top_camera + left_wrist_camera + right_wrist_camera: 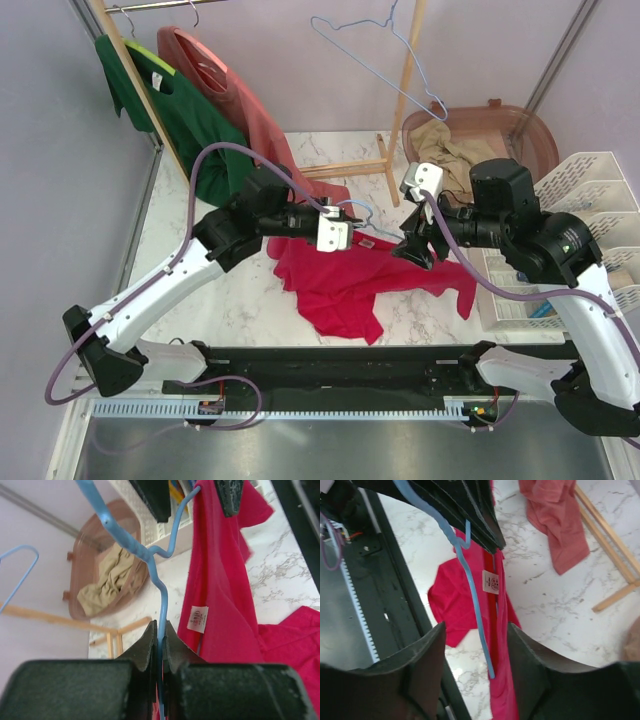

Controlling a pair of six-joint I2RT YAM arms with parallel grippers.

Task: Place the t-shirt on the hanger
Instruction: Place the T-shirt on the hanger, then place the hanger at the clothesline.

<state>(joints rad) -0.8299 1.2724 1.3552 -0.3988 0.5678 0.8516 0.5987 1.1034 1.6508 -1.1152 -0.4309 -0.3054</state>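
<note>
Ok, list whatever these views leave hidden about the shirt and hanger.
- Top view: hanger mostly covered by left gripper and right gripper; whether it is inside the t-shirt is unclear.
- Left wrist: label print too small.
- Right wrist: t-shirt collar hidden behind left gripper's fingers.

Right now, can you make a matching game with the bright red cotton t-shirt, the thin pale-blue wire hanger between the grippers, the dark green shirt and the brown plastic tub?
Things: 1 red t-shirt; 2 wire hanger; 3 green shirt; 4 brown tub.
Places: A hanging at the far left; B holding beige cloth; C partly on the marble table; D pinched by the left gripper.
Pairs: 1-C, 2-D, 3-A, 4-B.
</note>
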